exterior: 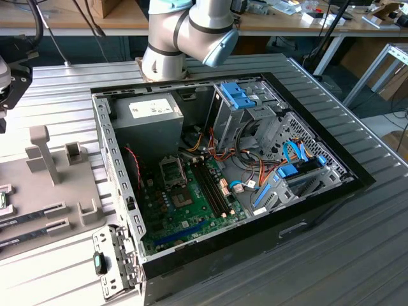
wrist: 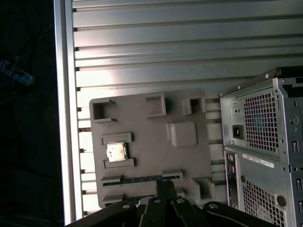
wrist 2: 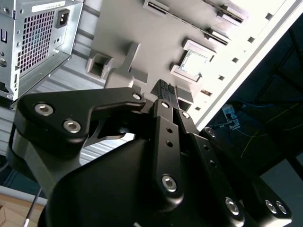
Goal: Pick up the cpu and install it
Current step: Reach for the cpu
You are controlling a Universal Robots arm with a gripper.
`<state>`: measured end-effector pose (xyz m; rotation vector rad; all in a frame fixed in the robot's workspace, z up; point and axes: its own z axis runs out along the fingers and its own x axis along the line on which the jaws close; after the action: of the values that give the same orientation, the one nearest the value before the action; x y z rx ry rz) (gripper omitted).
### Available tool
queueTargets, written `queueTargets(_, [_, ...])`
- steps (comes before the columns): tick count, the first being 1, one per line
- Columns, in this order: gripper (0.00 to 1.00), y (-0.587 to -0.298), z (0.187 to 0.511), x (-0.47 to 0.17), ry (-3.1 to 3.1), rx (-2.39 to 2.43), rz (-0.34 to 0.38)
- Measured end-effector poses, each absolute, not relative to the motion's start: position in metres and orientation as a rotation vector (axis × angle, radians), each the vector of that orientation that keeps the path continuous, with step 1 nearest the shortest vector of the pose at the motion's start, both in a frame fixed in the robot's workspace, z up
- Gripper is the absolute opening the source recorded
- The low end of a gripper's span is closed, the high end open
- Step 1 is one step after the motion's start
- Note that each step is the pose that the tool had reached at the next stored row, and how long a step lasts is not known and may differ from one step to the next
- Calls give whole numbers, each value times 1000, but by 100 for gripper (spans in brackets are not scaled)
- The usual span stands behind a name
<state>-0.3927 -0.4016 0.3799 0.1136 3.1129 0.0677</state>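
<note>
1. While it hangs above the grey tray (wrist: 142, 118), the claw (wrist: 164, 185) looks clenched on nothing, over the tray's middle, between the cpu and the raised grey block.
2. The cpu (wrist: 116, 152) lies flat in a square pocket of the tray, apart from the claw.
3. Risk: a clenched claw lowered onto the cpu would press its metal top. An off-centre pinch against the pocket walls could tip or drop it.

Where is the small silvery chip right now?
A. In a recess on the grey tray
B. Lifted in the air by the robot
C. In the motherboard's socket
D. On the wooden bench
A: the cpu lies in a square recess of the grey tray, outside the computer case.
</note>
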Motion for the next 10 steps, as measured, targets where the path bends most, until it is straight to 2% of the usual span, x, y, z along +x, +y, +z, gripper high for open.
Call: queueTargets(10, [11,-402,378,-395,3113,114,68])
